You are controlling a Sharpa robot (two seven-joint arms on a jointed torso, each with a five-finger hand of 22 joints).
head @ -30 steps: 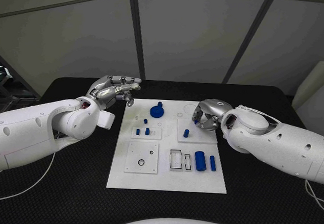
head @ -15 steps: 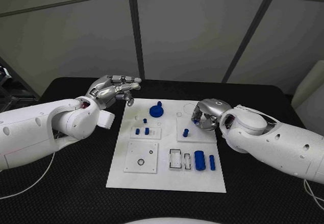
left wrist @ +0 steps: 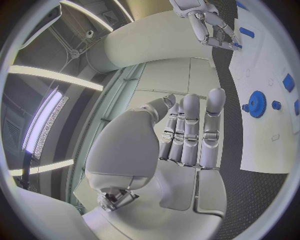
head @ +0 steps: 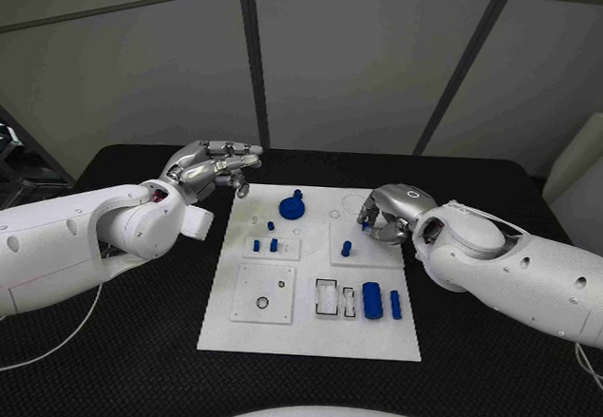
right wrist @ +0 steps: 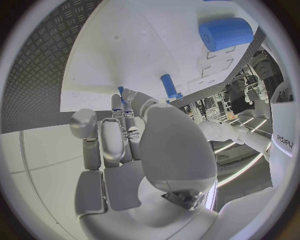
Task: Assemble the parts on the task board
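Head view: the right hand (head: 384,216) hovers low over the far right part of the task board (head: 311,335), fingers curled together; a small blue piece (right wrist: 121,91) shows at its fingertips in the right wrist view, seemingly pinched, though the hold itself is partly hidden. The left hand (head: 216,168) hangs just off the board's far left corner, fingers held side by side and loosely bent, carrying nothing. On the board, a blue gear (head: 292,207) sits at the far middle, three short blue pegs (head: 265,243) stand by the left centre block, and one blue peg (head: 346,246) stands in the right centre block just beside the right hand. Nearer the robot, a blue cylinder (head: 373,299) and a blue bar (head: 396,304) lie beside empty rectangular slots (head: 327,298); a round hole (head: 263,302) in the near left plate is also unfilled. Judged from this, assembly is partial, with several parts left to seat. Lettering on the far arm in the right wrist view is too distorted to read reliably.
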